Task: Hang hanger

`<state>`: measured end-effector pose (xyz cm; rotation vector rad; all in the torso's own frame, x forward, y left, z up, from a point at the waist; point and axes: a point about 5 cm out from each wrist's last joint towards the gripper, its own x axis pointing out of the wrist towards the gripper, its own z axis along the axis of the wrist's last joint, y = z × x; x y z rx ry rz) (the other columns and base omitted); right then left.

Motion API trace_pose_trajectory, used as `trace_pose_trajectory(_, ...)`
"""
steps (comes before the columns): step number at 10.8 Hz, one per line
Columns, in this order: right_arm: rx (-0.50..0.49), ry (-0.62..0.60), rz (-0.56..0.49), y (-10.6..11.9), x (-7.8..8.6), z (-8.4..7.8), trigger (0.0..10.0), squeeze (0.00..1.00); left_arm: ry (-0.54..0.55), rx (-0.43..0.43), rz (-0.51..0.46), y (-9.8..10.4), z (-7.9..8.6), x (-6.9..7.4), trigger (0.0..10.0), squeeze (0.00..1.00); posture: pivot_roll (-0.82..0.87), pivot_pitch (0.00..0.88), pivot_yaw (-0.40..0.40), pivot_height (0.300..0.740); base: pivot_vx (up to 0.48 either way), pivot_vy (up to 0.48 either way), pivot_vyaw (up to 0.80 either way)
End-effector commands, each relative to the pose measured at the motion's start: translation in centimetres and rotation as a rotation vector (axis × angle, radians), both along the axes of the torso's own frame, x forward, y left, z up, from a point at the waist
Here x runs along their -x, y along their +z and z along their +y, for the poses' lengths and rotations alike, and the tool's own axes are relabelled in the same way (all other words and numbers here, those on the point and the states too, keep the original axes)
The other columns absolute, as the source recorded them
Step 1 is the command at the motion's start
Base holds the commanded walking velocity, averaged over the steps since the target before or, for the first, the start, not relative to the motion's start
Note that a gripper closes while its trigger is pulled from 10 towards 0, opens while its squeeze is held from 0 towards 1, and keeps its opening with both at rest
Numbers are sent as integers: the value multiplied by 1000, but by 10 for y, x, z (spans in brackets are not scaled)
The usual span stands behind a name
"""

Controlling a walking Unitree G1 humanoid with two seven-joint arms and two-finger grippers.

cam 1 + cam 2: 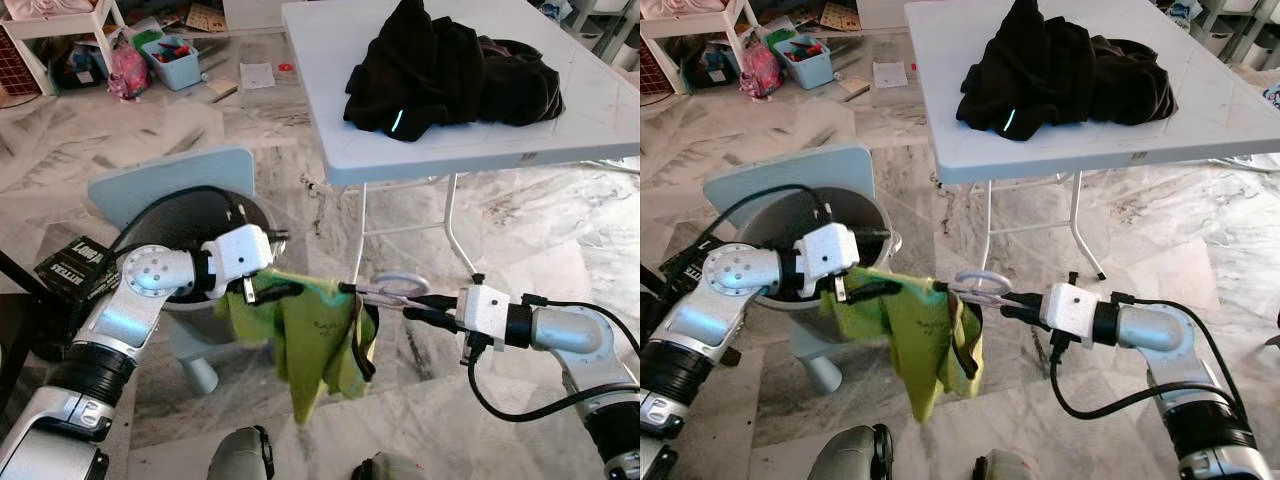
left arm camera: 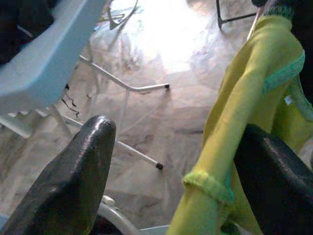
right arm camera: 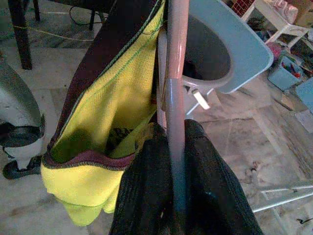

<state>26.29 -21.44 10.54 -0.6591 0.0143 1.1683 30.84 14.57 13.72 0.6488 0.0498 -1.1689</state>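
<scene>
The hanger (image 1: 392, 288) sits level between my two arms, high over the marble floor (image 1: 520, 230), with a yellow-green garment (image 1: 310, 340) draped on it and hanging down. My right gripper (image 1: 415, 305) is clamped on the pink bar at the hook end; the right wrist view shows my fingers closed on it. My left gripper (image 1: 275, 285) is at the far left end of the garment, fingers spread, with the sleeve lying between them and not pinched. Behind stands a grey bucket (image 1: 195, 225), and farther off a white table (image 1: 330, 60) with black clothes (image 1: 450, 70). I see no rail yet, so I judge the hanging itself remains.
</scene>
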Motion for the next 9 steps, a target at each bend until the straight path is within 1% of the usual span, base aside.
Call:
trace_pose_trajectory(1, -13, 33, -52, 9, -3, 7, 10000, 0, -47, -20, 15, -2, -2, -1, 0, 0, -63, 80, -10, 740, 0, 0, 0)
trace_pose_trajectory(3, -25, 33, -64, 9, -4, 10, 10000, 0, -84, -35, 56, -9, -8, 0, 0, 0, -68, 83, -8, 740, 0, 0, 0)
trace_pose_trajectory(5, -33, 32, -70, 9, -3, 12, 10000, 0, -96, -33, 47, -9, -13, -3, 0, 0, -69, 85, -6, 740, 0, 0, 0)
trace_pose_trajectory(9, -41, 28, -74, 8, -3, 14, 10000, 0, -131, -44, 55, -12, -15, -4, 0, 0, -70, 92, -4, 740, 0, 0, 0)
